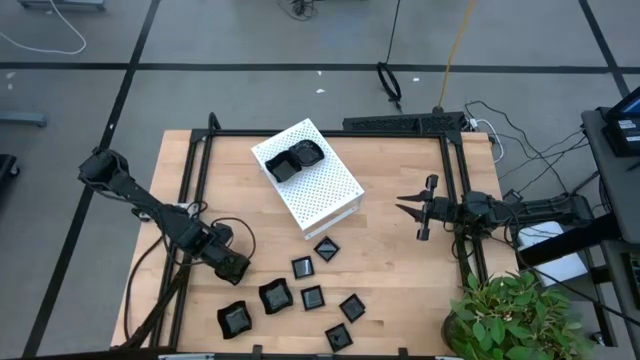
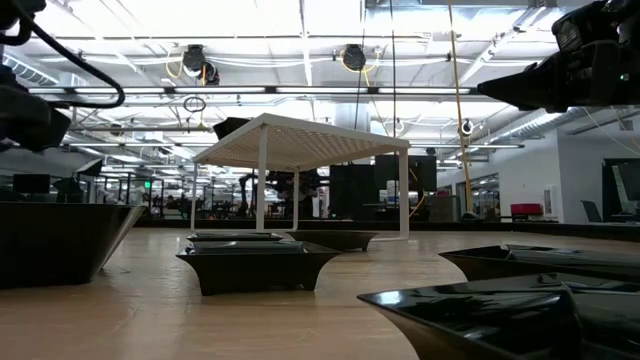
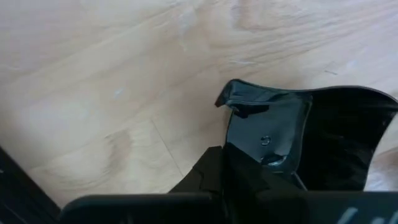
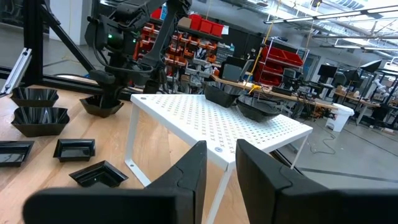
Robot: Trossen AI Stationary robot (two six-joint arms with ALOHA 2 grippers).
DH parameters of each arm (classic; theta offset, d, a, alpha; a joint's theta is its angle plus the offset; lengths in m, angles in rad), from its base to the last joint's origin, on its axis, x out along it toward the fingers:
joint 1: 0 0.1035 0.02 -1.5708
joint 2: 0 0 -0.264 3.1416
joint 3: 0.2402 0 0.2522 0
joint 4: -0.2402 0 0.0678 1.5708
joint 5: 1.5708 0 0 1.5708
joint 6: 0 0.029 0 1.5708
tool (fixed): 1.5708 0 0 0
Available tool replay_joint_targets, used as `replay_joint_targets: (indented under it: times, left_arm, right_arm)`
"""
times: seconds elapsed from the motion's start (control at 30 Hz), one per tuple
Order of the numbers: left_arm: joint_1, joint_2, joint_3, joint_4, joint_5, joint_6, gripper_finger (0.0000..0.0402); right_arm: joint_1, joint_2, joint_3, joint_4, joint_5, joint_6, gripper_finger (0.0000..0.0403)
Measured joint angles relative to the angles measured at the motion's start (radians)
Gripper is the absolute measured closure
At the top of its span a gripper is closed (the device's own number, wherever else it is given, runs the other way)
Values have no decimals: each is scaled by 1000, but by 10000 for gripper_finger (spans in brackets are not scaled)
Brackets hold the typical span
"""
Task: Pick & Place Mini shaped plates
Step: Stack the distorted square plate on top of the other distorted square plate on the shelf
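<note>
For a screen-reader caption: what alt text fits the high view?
Overhead view of a wooden table: the left gripper is shut on a small black plate, seven more plates lie nearby, and two sit on a white box. The right gripper waits beside the box.

Two plates (image 1: 296, 159) atop box (image 1: 320, 190)

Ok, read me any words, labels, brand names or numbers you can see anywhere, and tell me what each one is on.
None can be read.
The mini shaped plates, the white perforated box and the wooden table show no print.
Signs and bins in the room behind are too small and blurred.
</note>
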Motion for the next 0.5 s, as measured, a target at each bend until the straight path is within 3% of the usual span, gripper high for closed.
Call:
replay_joint_targets:
  times: [0.3, 0.4, 0.5]
  left_arm:
    - [31, -55, 67, -11, -84, 32, 396]
    - [61, -106, 137, -11, -220, 118, 398]
    - [99, -148, 224, -9, -418, 253, 397]
  right_arm:
    - [0, 0, 0, 0, 0, 0, 330]
    - [0, 0, 0, 0, 0, 0, 330]
    - [0, 0, 0, 0, 0, 0, 330]
